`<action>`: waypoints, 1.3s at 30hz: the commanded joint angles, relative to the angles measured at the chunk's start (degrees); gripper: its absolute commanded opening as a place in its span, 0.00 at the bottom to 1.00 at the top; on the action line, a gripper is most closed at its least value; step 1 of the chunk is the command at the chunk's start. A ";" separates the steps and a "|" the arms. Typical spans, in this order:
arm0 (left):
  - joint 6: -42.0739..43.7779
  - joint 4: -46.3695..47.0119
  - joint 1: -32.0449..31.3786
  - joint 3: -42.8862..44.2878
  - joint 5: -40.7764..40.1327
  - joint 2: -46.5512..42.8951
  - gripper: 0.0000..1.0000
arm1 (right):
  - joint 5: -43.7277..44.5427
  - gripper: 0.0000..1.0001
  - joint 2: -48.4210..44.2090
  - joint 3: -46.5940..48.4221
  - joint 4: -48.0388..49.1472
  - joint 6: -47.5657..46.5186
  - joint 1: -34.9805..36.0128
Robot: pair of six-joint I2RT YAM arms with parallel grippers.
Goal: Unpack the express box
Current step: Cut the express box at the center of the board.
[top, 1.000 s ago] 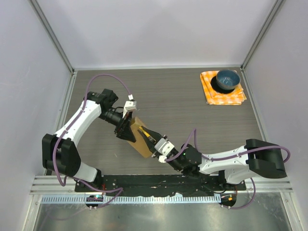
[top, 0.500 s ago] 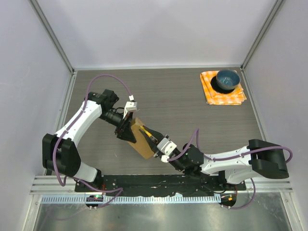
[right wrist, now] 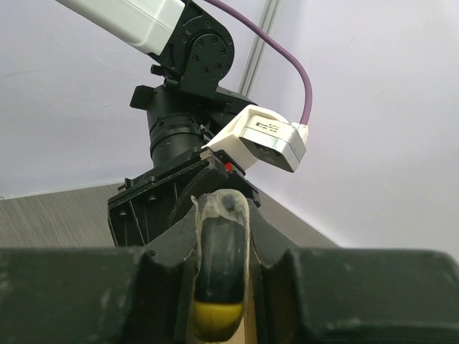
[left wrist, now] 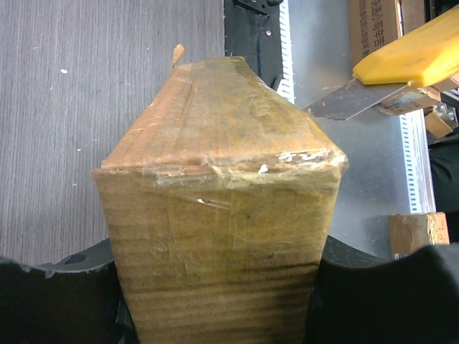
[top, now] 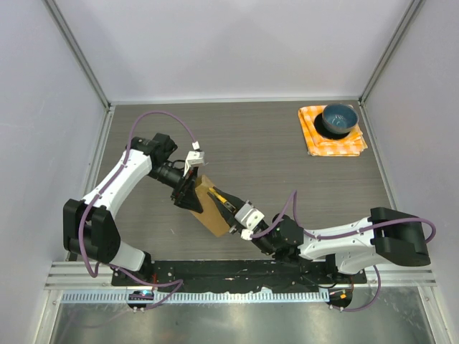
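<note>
- Top view: against the second before, the right claw (top: 232, 210) is edging slightly toward the far right and its elbow is shifting with it. The left claw (top: 191, 198) and the box (top: 209, 212) are not moving.
- We are reading this as a slow stroke of the knife (top: 218, 196) along the box top. The opening step is under way, not finished.
- The box is sitting between the two claws near the front edge of the table (top: 272, 158). It is well apart from the bowl (top: 338, 119) and the cloth (top: 337, 145) in the far right corner.
- Left wrist view: the left claw (left wrist: 215, 308) is clamping the box (left wrist: 215, 215) by both sides, fingers (left wrist: 64, 301) pressing the cardboard.
- The box is looking brown and scuffed, with wrinkled clear tape running across the end seam, and the flaps are staying shut.
- The knife (left wrist: 351, 100) is pointing its blade at the upper right corner of the box. We cannot tell whether it is touching.
- Right wrist view: the right claw (right wrist: 219, 301) is gripping the knife (right wrist: 219, 279), whose black and yellow handle is filling the gap between the fingers.
</note>
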 commanded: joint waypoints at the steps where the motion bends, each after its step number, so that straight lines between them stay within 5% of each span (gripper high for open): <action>1: -1.09 -18.63 -0.26 2.31 4.44 -0.60 0.00 | 2.19 0.01 0.65 0.20 15.65 2.31 -0.13; 18: -3.19 -18.37 0.09 3.98 4.71 -0.60 0.00 | 9.49 0.01 2.15 -3.84 13.03 2.13 -0.04; 28: -16.46 -5.72 2.03 2.23 1.10 -1.91 0.00 | 10.98 0.01 -1.02 -5.08 8.62 2.49 0.84; 39: -11.90 -9.31 2.03 1.87 2.24 -2.88 0.00 | 13.00 0.01 -2.60 -6.74 8.80 4.42 0.84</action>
